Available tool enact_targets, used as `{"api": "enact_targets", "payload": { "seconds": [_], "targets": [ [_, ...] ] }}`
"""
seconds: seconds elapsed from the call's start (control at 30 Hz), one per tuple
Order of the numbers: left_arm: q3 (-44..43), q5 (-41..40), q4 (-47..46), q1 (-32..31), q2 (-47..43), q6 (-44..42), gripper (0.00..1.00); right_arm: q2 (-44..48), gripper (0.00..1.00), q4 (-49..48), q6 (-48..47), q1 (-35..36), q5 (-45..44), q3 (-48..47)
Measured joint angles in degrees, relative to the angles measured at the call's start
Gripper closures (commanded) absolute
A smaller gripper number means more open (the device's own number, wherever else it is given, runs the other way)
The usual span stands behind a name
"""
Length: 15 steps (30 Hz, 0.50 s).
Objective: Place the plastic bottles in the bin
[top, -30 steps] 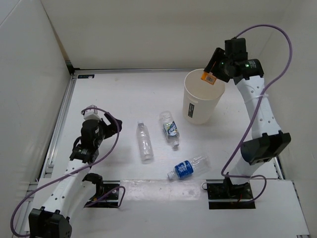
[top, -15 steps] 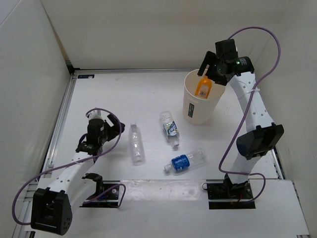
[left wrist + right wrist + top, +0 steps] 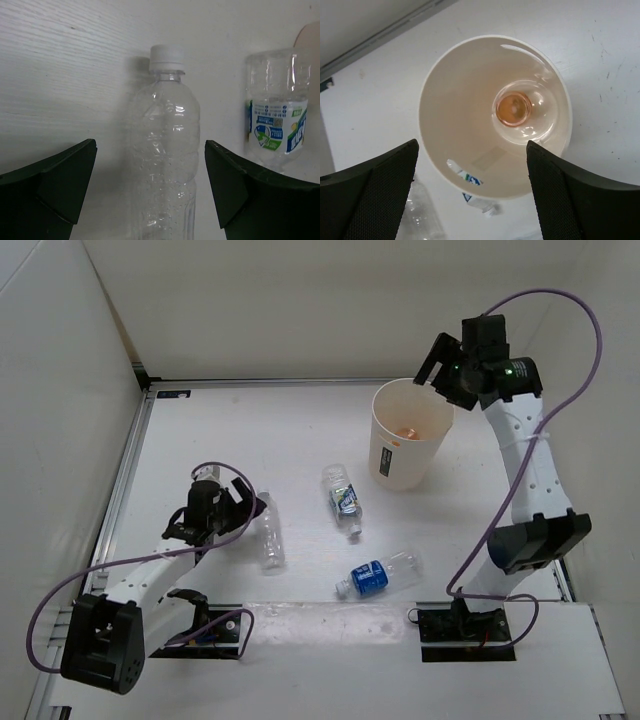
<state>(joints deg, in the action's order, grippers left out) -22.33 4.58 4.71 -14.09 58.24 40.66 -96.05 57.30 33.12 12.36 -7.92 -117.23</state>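
Both pairs of jaws stand wide and empty. Inside the tall cream-white round bin [image 3: 388, 462] the short orange plastic bottle [image 3: 513, 110] lies at the bottom, and the right gripper [image 3: 441, 368] hangs over the rim. A second ago it was clamped on that bottle. One is done, three remain. The left gripper [image 3: 150, 150] has crept up to the plain clear plastic bottle [image 3: 165, 165] on the white table [image 3: 250, 430] — next, I judge, it must advance, close and carry. Two clear bottles with labels [image 3: 344, 498] [image 3: 378, 576] wait nearby.
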Motion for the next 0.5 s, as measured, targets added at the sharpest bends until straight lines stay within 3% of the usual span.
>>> {"api": "enact_targets", "payload": {
  "seconds": [0.4, 0.5],
  "targets": [
    [-0.2, 2.75, 0.96, -5.35, 4.33, -5.79, 0.0, 15.96, 0.1, 0.33, 2.62, -0.28, 4.48, 7.67],
    [-0.39, 2.62, 0.61, -6.45, 6.29, -6.12, 0.08, 17.9, 0.1, 2.34, 2.78, -0.76, 5.62, 9.14]
  ]
}}
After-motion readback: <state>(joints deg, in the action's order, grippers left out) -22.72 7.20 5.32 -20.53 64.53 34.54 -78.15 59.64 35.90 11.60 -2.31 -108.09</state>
